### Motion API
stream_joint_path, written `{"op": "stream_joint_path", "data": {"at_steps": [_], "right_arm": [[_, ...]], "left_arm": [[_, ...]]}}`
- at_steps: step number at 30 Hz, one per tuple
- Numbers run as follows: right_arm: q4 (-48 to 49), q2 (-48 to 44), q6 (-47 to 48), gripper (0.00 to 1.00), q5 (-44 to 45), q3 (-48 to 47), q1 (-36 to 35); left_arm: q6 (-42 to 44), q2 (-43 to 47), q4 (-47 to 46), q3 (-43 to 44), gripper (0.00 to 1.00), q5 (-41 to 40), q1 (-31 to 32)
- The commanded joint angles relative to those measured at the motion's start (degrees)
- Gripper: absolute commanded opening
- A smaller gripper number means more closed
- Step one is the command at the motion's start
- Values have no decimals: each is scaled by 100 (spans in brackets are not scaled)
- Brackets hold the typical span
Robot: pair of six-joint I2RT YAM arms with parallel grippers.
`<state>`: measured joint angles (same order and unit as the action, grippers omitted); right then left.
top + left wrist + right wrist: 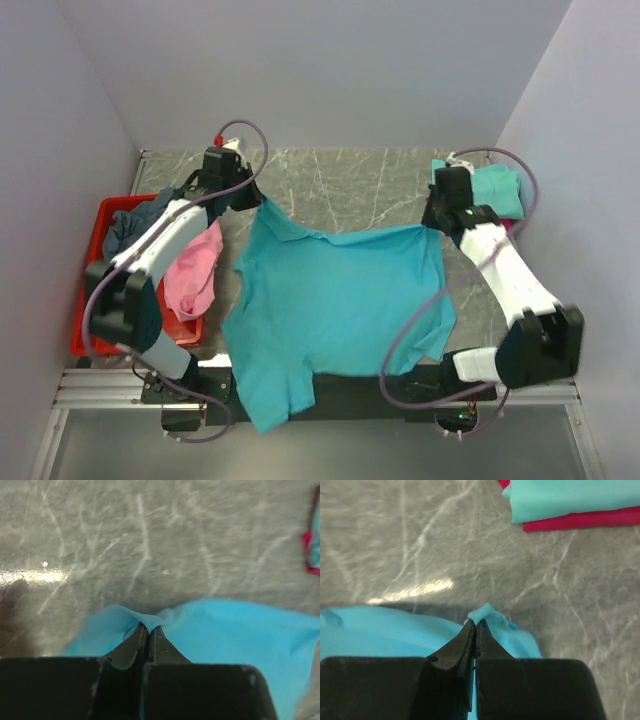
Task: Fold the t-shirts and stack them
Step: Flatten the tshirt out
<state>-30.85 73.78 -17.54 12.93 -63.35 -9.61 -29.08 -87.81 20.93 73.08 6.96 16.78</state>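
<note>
Turquoise t-shirt (pixel 335 310) is held spread out above the tabletop (pixel 350 175), one end draping over the near edge. At your left edge, the red tray (pixel 78 335) has a pink t-shirt (pixel 195 270) spilling out. A folded mint-green t-shirt (pixel 560 497) sits in the far right corner. Your left gripper (pixel 149 627) and right gripper (pixel 476 624) each pinch a far corner of the turquoise cloth.
</note>
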Motion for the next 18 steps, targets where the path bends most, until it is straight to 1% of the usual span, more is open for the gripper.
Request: {"op": "stream_joint_path", "data": {"at_steps": [1,2,4,5,9,10,14,17,18], "right_arm": [[993,662,22,0,342,-325,73],[1011,1160,57,0,385,-449,64],[1055,1576,101,0,386,-729,73],[1090,1935,145,0,403,-818,82],[1082,2649,216,0,544,-1257,73],[1046,2912,233,0,570,-1485,73],[888,3467,242,0,588,-2118,90],[704,3854,251,0,684,-2681,99],[634,3959,242,0,728,-2987,117]], "left_arm": [[306,-717,-502,460,1,-274,-60],[324,-1198,-511,549,1,-283,-95],[359,-1606,-458,882,1,-178,-130],[359,-1903,-441,962,0,-99,-174],[280,-2372,-406,1392,1,-2,-306],[263,-2512,-388,1472,1,-11,-341],[122,-2802,-300,1902,1,95,-604],[43,-3118,-326,2332,1,542,-780],[-18,-3241,-309,2690,1,674,-825]]}}
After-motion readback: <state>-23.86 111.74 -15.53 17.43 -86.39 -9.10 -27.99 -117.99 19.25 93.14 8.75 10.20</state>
